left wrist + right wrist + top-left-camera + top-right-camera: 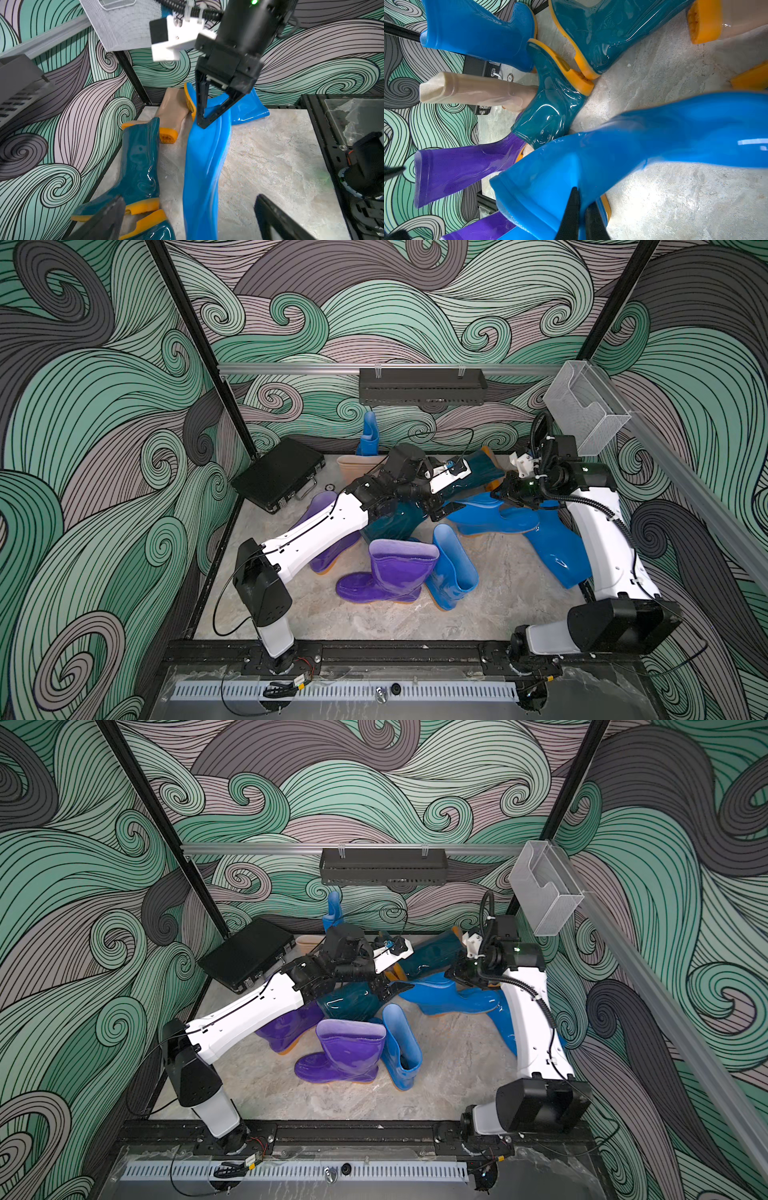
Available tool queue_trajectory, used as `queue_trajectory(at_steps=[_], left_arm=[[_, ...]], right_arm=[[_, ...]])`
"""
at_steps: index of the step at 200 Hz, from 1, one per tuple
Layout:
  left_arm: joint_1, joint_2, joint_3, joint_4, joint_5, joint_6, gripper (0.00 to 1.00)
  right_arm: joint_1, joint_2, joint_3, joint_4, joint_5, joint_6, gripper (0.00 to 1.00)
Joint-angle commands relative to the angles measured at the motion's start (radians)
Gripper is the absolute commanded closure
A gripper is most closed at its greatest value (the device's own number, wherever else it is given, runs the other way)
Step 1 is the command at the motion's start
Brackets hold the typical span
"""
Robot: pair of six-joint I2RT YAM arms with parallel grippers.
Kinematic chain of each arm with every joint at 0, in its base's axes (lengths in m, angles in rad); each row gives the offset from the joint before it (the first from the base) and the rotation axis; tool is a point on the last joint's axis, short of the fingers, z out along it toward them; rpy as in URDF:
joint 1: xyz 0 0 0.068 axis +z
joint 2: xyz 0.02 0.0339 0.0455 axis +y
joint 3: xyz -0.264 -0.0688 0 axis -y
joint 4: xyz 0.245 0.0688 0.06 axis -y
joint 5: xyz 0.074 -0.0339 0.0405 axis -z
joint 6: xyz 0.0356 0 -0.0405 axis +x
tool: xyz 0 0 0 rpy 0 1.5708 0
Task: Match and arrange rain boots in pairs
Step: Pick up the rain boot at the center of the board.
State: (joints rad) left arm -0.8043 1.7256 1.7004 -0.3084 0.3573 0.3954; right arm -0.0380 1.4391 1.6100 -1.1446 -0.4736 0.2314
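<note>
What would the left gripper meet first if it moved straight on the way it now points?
Probably the bright blue boot, lying just ahead of the left gripper; the right gripper pinches it.

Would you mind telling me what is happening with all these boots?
The right hand is shut on the cuff of a bright blue boot, while the left hand hangs open near it, holding nothing. The rest, such as a teal boot lying down and a purple boot standing upright, are jumbled mid-table; no matched pairs are set out yet.
</note>
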Motion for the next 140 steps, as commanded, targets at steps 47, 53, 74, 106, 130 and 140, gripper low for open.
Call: queue_trajectory(at_steps=[47, 53, 74, 106, 130, 140], left_arm=[[0.074, 0.040, -0.015, -0.030, 0.220, -0.046, 0.01], [0.073, 0.043, -0.012, -0.034, 0.225, -0.048, 0.02], [0.065, 0.050, -0.005, -0.046, 0.234, -0.039, 0.01], [0.063, 0.047, -0.008, -0.036, 0.287, -0.040, 0.01], [0.062, 0.059, -0.003, -0.043, 0.288, -0.034, 0.01], [0.061, 0.072, 0.005, -0.045, 0.260, -0.030, 0.01]], right_arm=[[-0.002, 0.066, 0.161, -0.025, -0.079, -0.059, 1.00], [-0.002, 0.076, 0.178, -0.030, -0.079, -0.061, 1.00], [-0.002, 0.105, 0.230, -0.042, -0.078, -0.063, 1.00], [-0.002, 0.130, 0.289, -0.061, -0.089, -0.061, 1.00], [-0.002, 0.125, 0.306, -0.068, -0.096, -0.057, 1.00], [-0.002, 0.123, 0.309, -0.070, -0.102, -0.056, 1.00]])
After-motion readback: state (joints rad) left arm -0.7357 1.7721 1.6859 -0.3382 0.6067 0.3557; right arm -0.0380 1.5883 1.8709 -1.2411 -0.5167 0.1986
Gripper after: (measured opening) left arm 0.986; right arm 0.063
